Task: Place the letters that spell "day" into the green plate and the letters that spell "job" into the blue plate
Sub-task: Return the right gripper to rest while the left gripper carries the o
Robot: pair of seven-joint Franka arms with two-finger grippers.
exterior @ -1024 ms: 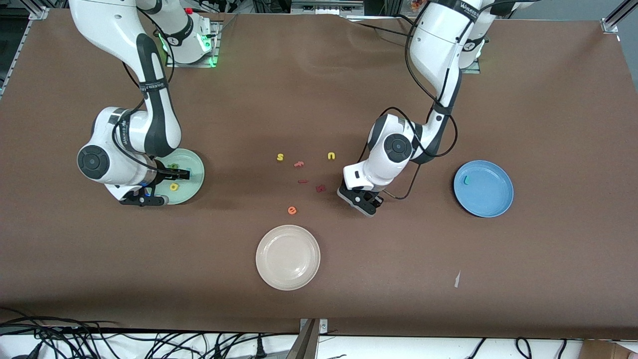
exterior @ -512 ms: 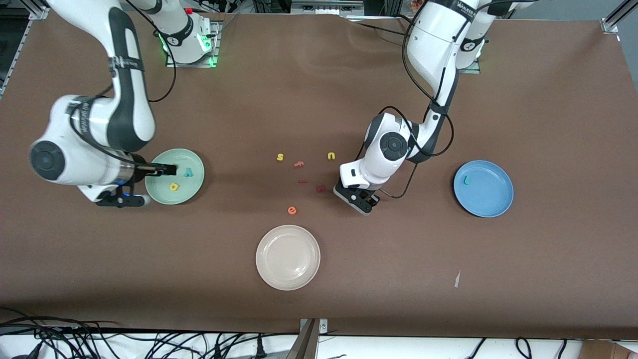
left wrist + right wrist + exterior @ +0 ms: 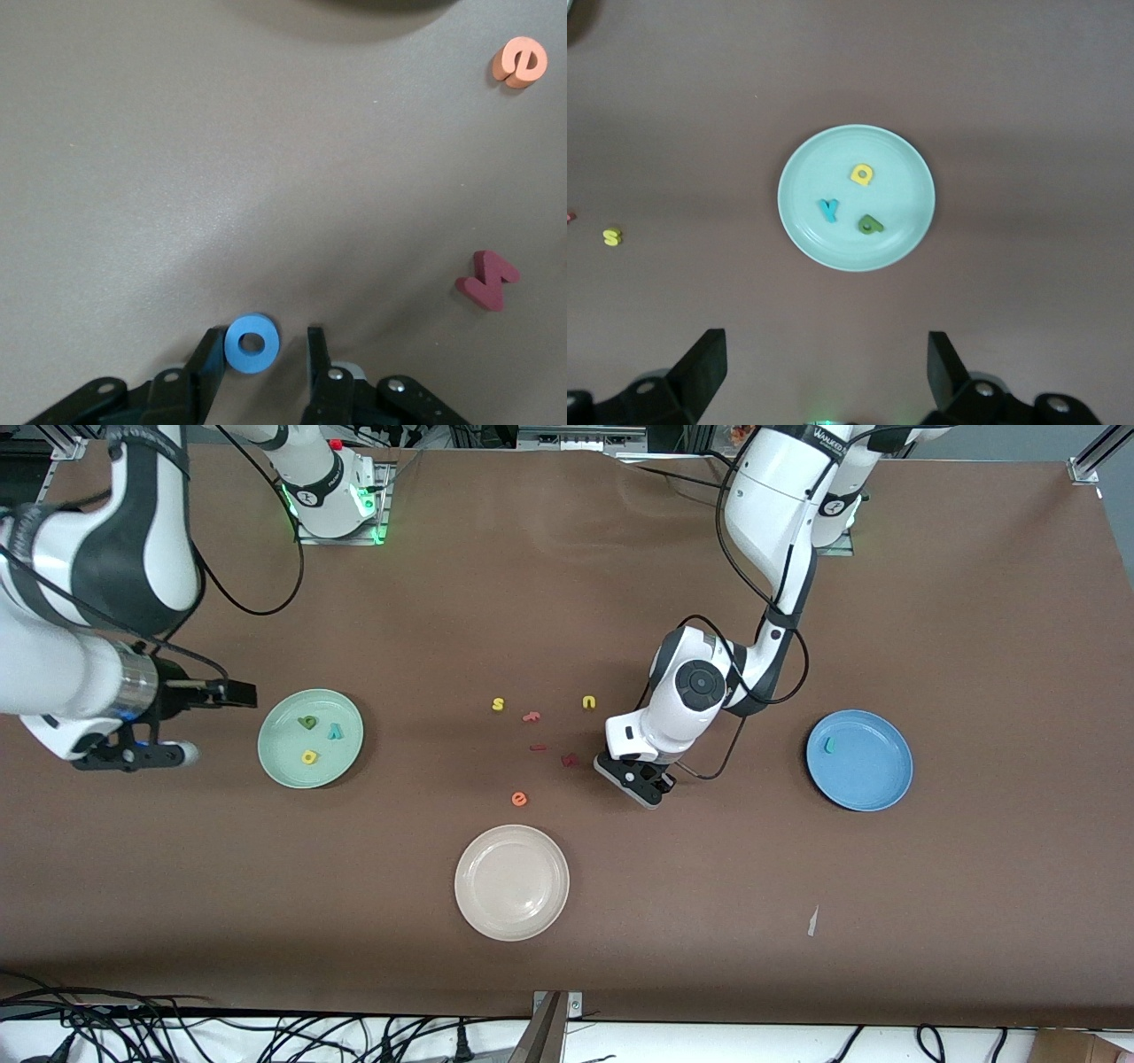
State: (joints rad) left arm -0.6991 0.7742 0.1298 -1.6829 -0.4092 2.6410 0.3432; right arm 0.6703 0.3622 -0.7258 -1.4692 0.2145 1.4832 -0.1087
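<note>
The d (image 3: 306, 722), y (image 3: 334, 731) and a (image 3: 308, 757) lie in the green plate (image 3: 283, 766). The j (image 3: 829, 745) lies in the blue plate (image 3: 873, 784), toward the left arm's end from the green plate. The o (image 3: 252, 343) lies on the table (image 3: 567, 584) between them.

Green plate (image 3: 279, 762) holding three letters, blue plate (image 3: 873, 779) holding one teal letter (image 3: 829, 745)

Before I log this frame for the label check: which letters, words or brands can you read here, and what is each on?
"d", "y", "a": foam letters in the green plate.
"s" and "u": yellow letters on the table.
"e": orange letter on the table.
"o": blue ring between the left gripper jaws.
Teal letter in the blue plate: too small to read.
Red letters on the table: unclear.
Arm branding: not legible.
</note>
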